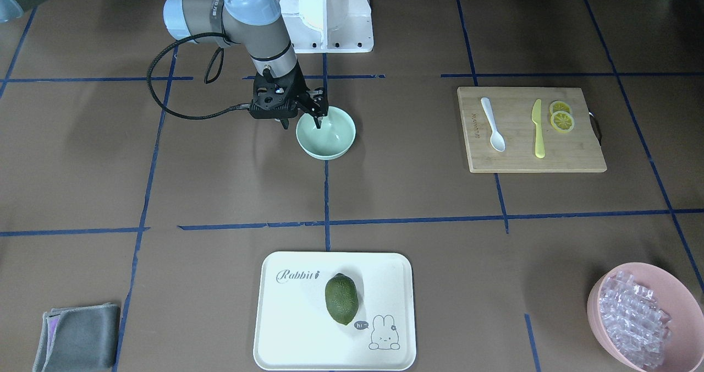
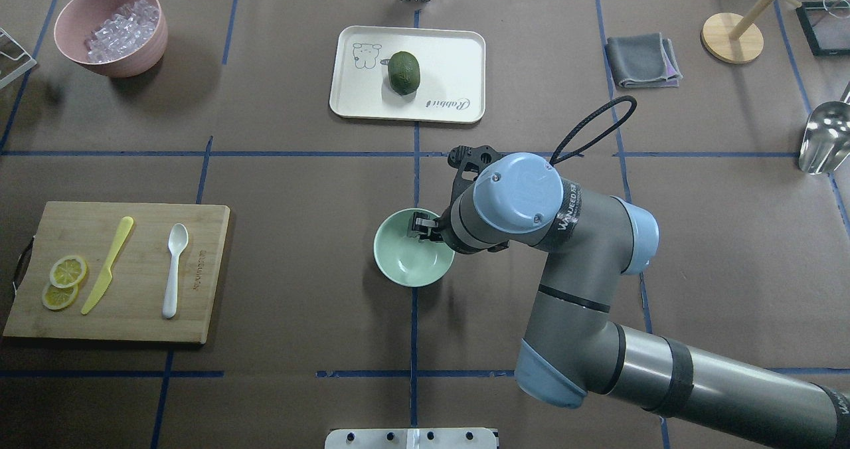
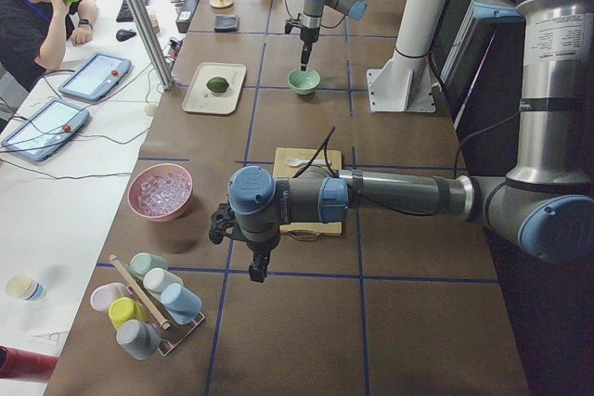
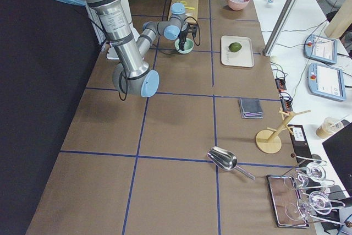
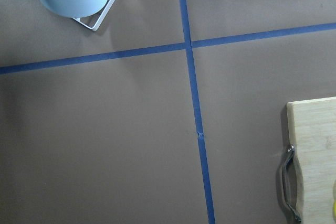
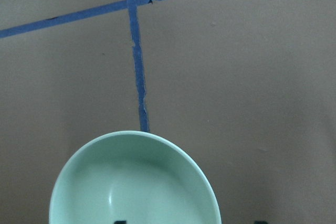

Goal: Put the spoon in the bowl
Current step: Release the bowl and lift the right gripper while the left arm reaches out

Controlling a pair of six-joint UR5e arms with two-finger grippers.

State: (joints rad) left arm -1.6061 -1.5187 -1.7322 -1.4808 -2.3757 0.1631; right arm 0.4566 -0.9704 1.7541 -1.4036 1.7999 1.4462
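Observation:
The white spoon (image 1: 492, 124) lies on a wooden cutting board (image 1: 572, 152), beside a yellow knife (image 1: 538, 130); it also shows in the overhead view (image 2: 174, 269). The mint-green bowl (image 1: 330, 138) stands empty at the table's middle (image 2: 412, 260). My right gripper (image 1: 318, 114) hangs over the bowl's rim on the robot's right. In the right wrist view only its two fingertips show, wide apart, one over the bowl (image 6: 136, 182) and one outside its rim, so it is open and empty. My left gripper (image 3: 255, 271) shows only in the exterior left view, over bare table beyond the board's end; I cannot tell whether it is open or closed.
Two lemon slices (image 1: 562, 118) lie on the board. A pink bowl of clear pieces (image 1: 605, 311), a white tray (image 1: 286, 328) with a green fruit (image 1: 341, 299) and a grey cloth (image 1: 77, 344) sit on the far side. A cup rack (image 3: 148, 308) stands near the left gripper.

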